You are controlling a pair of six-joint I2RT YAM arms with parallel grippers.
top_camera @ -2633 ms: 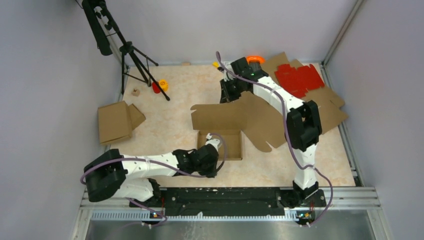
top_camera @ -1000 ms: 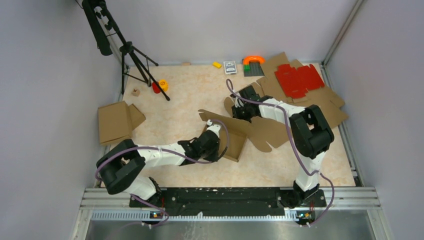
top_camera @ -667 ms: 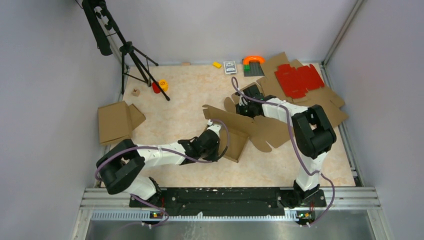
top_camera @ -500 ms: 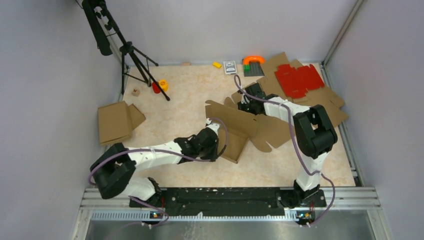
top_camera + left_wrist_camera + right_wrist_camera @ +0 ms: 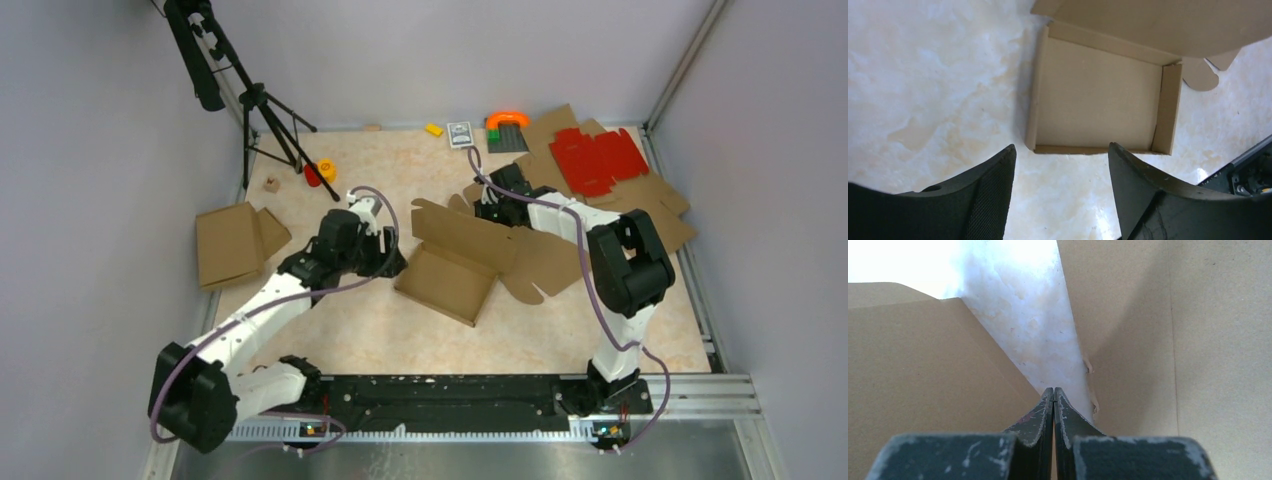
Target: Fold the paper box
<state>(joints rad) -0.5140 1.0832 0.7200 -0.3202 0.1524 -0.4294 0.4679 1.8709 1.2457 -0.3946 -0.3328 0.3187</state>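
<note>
The paper box (image 5: 447, 283) lies mid-table as a shallow brown tray with its lid panel (image 5: 467, 236) tilted up behind it. My left gripper (image 5: 390, 262) hangs open just left of the tray, touching nothing. Seen from the left wrist, the tray (image 5: 1098, 95) shows with its walls upright, beyond the spread left gripper (image 5: 1062, 148). My right gripper (image 5: 493, 205) is shut with nothing in it, low behind the lid. In the right wrist view the right gripper (image 5: 1054, 389) points at bare table between two brown cardboard panels (image 5: 923, 370).
A second folded brown box (image 5: 232, 243) sits at the left. A black tripod (image 5: 265, 110) stands at the back left. A red die-cut sheet (image 5: 598, 158) lies on flat cardboard sheets (image 5: 662, 215) at the back right. Small toys (image 5: 508, 125) line the far edge.
My left gripper let go, opened and drew back from the tray's near wall to its left side. The tray now lies flat. The right gripper moved lower and toward the near side, staying shut.
</note>
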